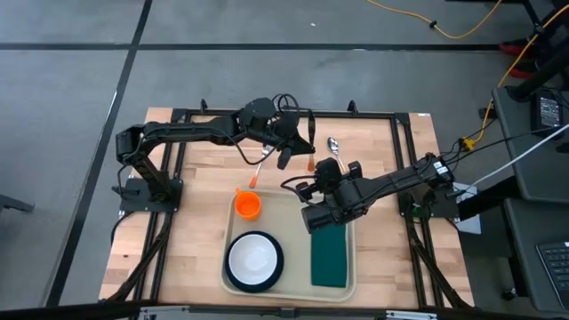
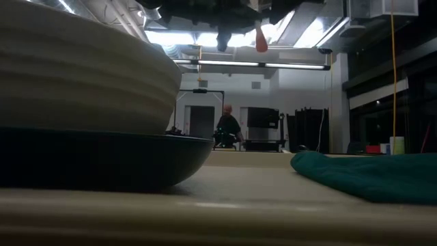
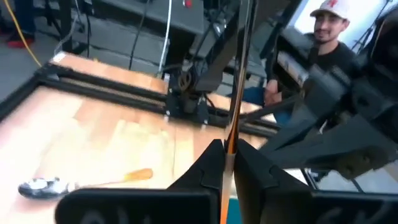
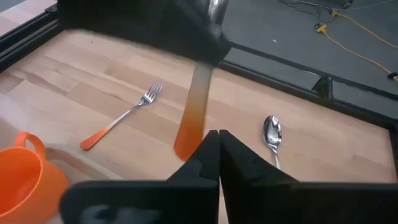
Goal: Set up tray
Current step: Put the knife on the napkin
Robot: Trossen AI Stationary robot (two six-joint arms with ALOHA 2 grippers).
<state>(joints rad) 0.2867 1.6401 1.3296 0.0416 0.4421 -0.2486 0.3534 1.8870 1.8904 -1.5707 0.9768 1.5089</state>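
- The tray is big and cream; seen from above it lies on the wooden table at 6 o'clock, close to the near edge
- On the tray: an orange cup in the 10 o'clock corner; a white bowl on a dark plate at 7 o'clock; a green napkin flat along the 3 to 5 o'clock side
- The right gripper hangs over the tray at the napkin's far end; its two fingers are pressed together and there is nothing between them
- A fork with an orange handle lies on the bare wood at 11 o'clock from the tray, not touching it
- A spoon lies on the wood at 1 o'clock from the tray, near the far edge of the table
- The left gripper is up in the air at 12 o'clock from the tray, between fork and spoon; its fingers are squeezed tight on a thin table tool with an orange handle that hangs down; what kind of tool it is I cannot tell
- A person is far back in the room
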